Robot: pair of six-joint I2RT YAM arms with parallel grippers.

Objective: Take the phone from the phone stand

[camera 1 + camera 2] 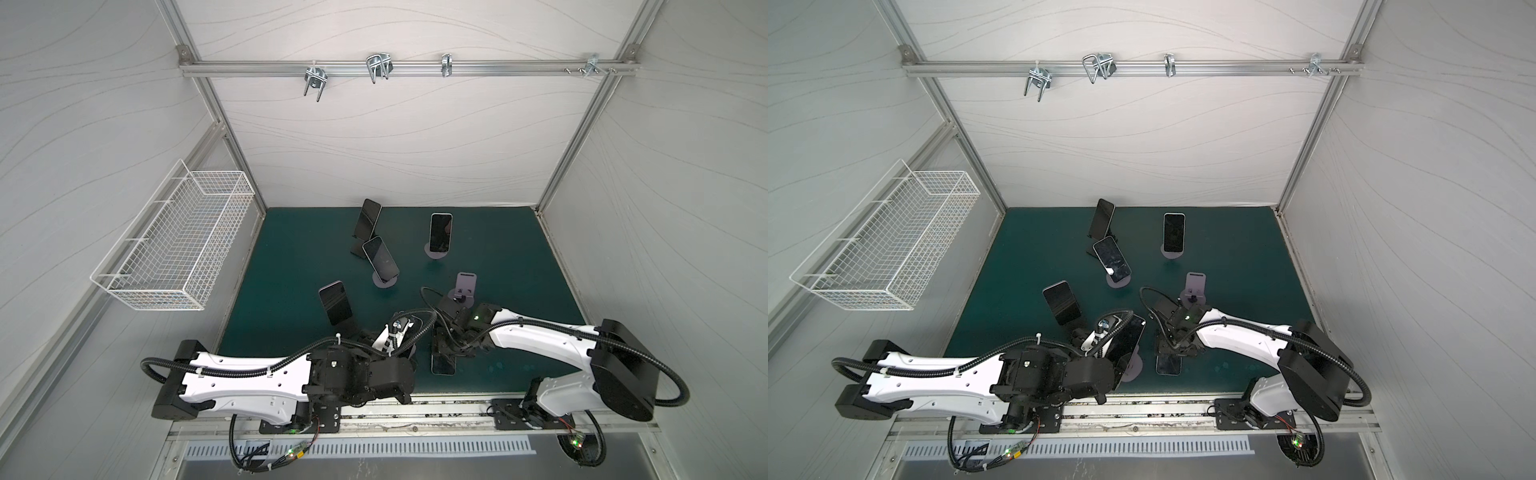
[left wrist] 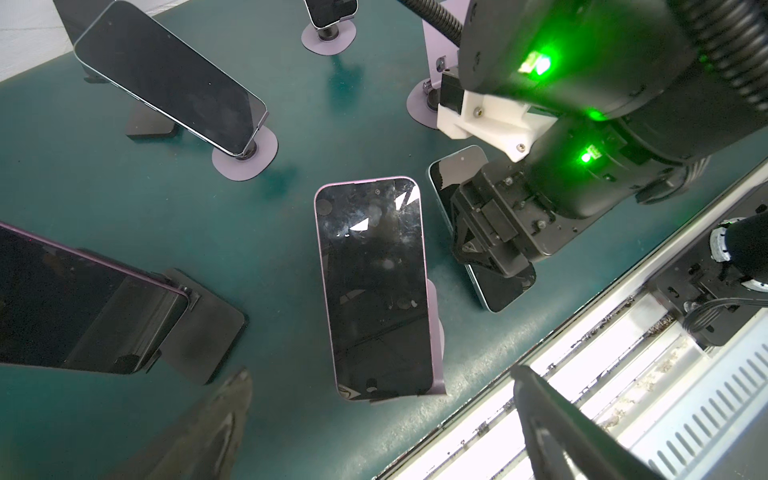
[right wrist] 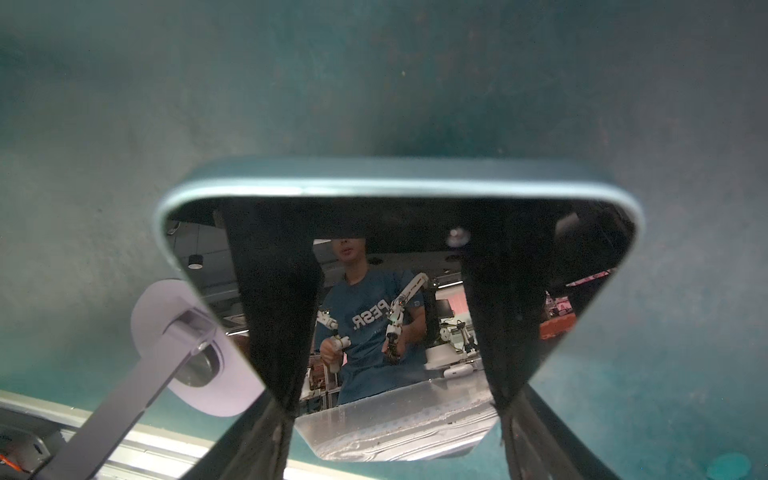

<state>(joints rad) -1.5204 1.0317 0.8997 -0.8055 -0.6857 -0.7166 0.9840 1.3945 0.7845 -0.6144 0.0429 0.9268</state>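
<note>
While right tool (image 3: 395, 409) clamps blue phone (image 3: 395, 183) tilted above surface (image 3: 374, 83) | left tool (image 2: 382, 374) gapes | five phones (image 1: 440, 232) remain on stands (image 1: 436, 254)

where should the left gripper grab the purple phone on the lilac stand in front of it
Pinch the purple phone across its two long edges, in the upper half, coming from the screen side: its foot sits in the lip of the lilac stand, while both sides are bare.
</note>
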